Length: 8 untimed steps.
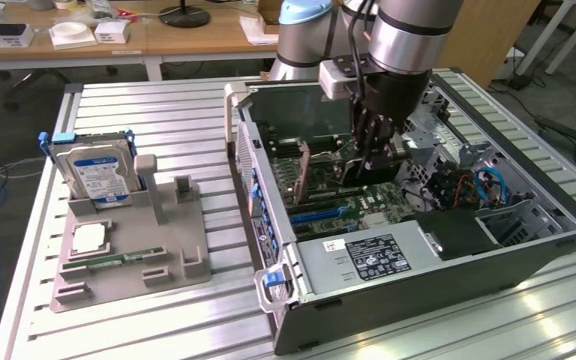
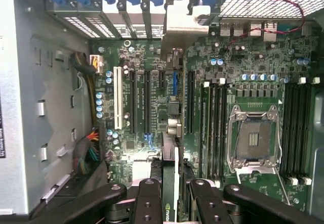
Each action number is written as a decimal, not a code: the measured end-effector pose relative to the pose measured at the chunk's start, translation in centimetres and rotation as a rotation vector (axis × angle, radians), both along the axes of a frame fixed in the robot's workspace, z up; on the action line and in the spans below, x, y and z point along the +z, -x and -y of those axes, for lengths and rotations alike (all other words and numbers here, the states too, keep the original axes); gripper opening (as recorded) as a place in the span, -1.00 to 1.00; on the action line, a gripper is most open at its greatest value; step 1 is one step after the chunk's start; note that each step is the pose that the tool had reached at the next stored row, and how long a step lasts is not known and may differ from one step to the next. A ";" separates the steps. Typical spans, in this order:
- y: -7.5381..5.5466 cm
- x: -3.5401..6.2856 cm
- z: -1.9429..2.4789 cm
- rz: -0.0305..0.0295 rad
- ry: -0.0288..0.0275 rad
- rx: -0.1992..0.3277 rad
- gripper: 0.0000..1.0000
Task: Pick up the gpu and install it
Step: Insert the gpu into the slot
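The gpu (image 1: 313, 169) is a thin black card held upright and edge-on inside the open computer case (image 1: 418, 289), just above the motherboard (image 2: 131, 52). My gripper (image 1: 373, 169) reaches down into the case and is shut on it. From the wrist, the gpu (image 2: 171, 133) runs as a narrow edge between my black fingers (image 2: 149, 198), over the row of expansion slots (image 2: 147, 102). Its pale metal bracket (image 2: 185, 27) points toward the case's rear openings. My gripper (image 2: 174, 198) hides the card's near end. Whether the card sits in a slot I cannot tell.
A grey fixture (image 1: 168, 255) at the exterior view's left holds a silver hard drive with a blue label (image 1: 93, 176), a CPU chip (image 1: 88, 238) and a green memory strip (image 1: 113, 260). Inside the case are the power supply (image 1: 373, 259), the empty CPU socket (image 2: 253, 138) and cables (image 1: 488, 184).
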<state>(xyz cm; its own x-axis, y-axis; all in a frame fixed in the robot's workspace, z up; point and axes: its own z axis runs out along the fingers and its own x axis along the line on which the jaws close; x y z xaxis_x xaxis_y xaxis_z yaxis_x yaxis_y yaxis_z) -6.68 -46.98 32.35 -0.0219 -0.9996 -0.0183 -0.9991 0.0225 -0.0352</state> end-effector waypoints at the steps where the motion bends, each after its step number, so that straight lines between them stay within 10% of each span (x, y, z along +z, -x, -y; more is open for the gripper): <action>1: 0.0 -0.05 -0.07 0.0000 0.0000 0.001 -0.47; 8: 0.4 -0.34 -0.21 0.0000 0.0001 0.020 -0.47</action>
<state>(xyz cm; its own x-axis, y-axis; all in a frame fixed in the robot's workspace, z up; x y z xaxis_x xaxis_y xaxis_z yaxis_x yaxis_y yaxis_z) -7.09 -46.76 32.01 -0.0015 -0.9998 -0.0182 -0.9994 0.0022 -0.0352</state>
